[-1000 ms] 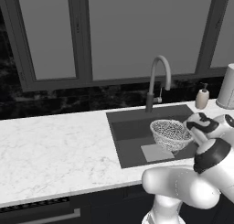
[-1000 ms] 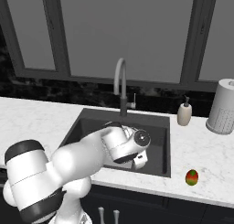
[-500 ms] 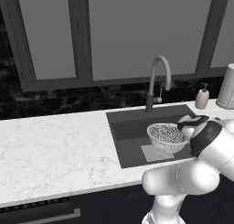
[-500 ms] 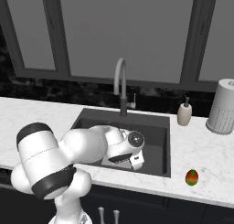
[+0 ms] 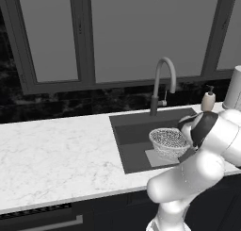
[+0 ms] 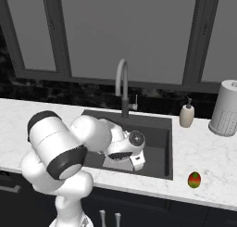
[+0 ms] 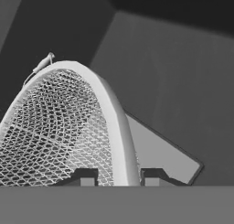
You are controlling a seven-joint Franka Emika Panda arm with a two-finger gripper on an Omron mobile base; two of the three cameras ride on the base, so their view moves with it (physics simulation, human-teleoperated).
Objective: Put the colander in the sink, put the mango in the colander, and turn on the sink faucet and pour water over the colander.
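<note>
tool [image 7: 118, 176] pinching colander [image 5: 168, 141] rim, one finger each side | colander in sink [image 5: 132, 131], over its lighter floor patch, seemingly just above it | mango [image 6: 194, 179] on tabletop [image 6: 203, 147] near front edge, right of sink | faucet [image 6: 122, 87] at sink's back edge

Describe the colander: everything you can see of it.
The colander is a round, shallow bowl of fine silvery-white wire mesh with a thin pale rim and a small wire loop at its far edge. It is empty. The tool is shut on its rim, one fingertip inside, one outside, holding it inside the dark sink, over the lighter patch on the floor. Whether it touches the floor is unclear.
</note>
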